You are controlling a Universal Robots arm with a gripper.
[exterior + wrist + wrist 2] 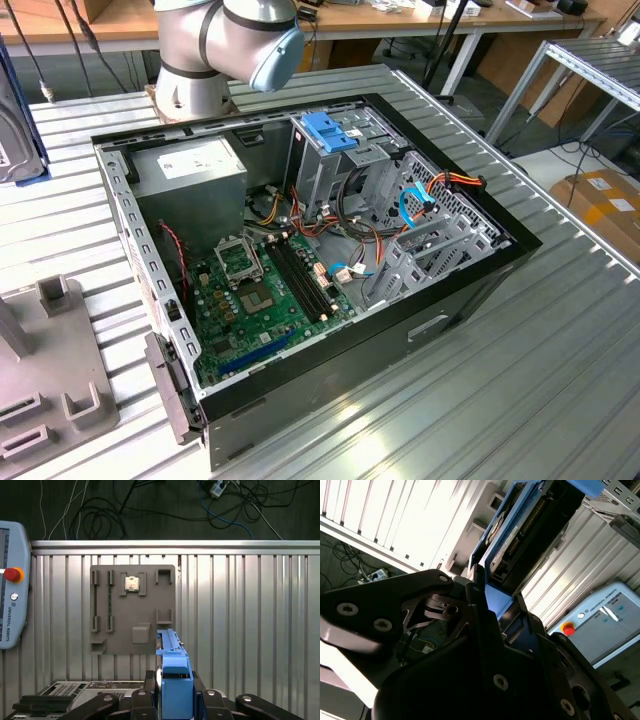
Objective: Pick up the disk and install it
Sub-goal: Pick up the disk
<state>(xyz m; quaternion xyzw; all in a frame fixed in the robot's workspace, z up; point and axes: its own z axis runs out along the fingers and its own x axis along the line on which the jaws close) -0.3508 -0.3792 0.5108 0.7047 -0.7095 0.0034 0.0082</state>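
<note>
In the exterior view you are looking at the open computer case (470,290) lying on the ribbed metal table (560,400), with the arm (225,45) rising behind it. A blue slotted bracket (330,130) is sitting at the top of the drive cage (340,170). A grey fixture plate (50,370) is lying on the table at the exterior view's left.

In the second wrist view the gripper (492,597) is pinching the disk (530,525). Its jaws are clamping the blue rail at one end, and the rest of the disk is standing out beyond them, off the table and seen edge-on with its connector side showing. A teach pendant (600,620) is resting on the table past it.

In the first wrist view you are seeing the same grip along the disk's length. The blue rail is sitting squeezed between the jaws, with the fixture plate lying on the table beyond.

You are handling something stiff and, I judge, dense for its bulk and unforgiving of knocks. The plastic rails look smooth and may be giving slightly under pressure. The rails or bare side edges seem the right hold, away from the connector pins and the labelled face. Held by one end like this, the disk could be tipping in the jaws.
</note>
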